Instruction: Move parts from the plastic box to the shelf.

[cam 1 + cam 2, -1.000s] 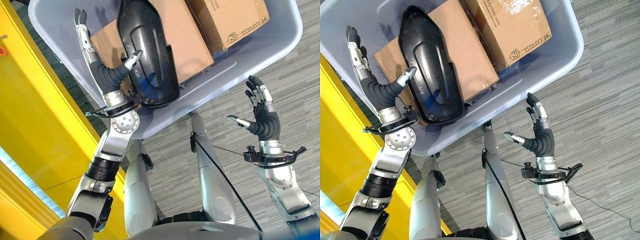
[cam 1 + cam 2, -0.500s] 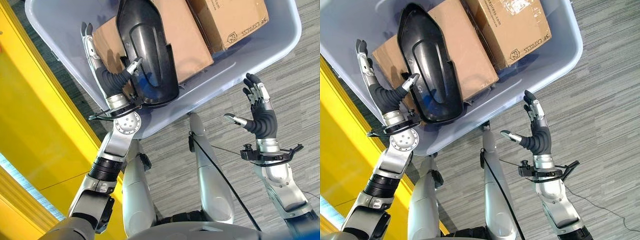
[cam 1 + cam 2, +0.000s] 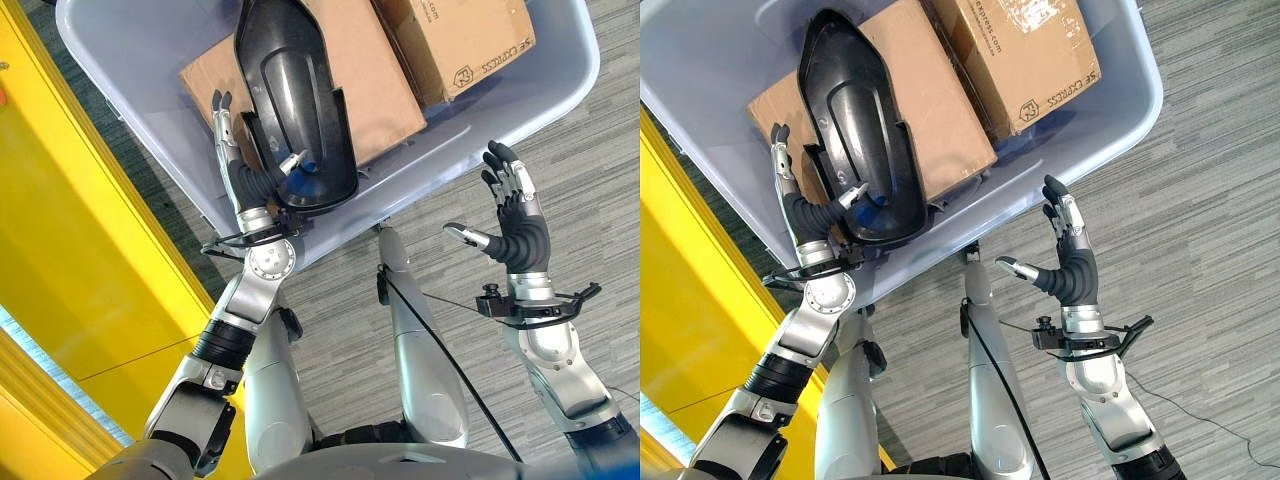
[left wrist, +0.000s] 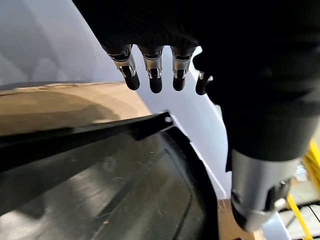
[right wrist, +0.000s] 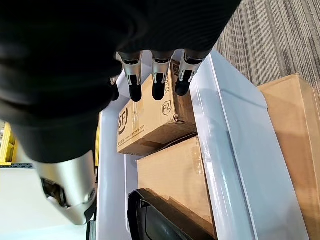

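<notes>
Pale plastic box (image 3: 150, 90) sits on grey striped carpet (image 3: 560, 180), a yellow panel (image 3: 60, 260) along its left side. Inside the box: a long black moulded part (image 3: 295, 110) lying on top of a flat cardboard box (image 3: 370, 85), with a second cardboard box (image 3: 460, 40) beside that at the box's far right end. Left hand (image 3: 245, 178) is inside the box at the part's near end — fingers straight and spread along the part's left edge, thumb above the part's inner hollow, nothing clenched. Right hand (image 3: 512, 225) is held over the carpet just outside the box's near-right rim — fingers straight up, thumb out sideways, holding nothing.
</notes>
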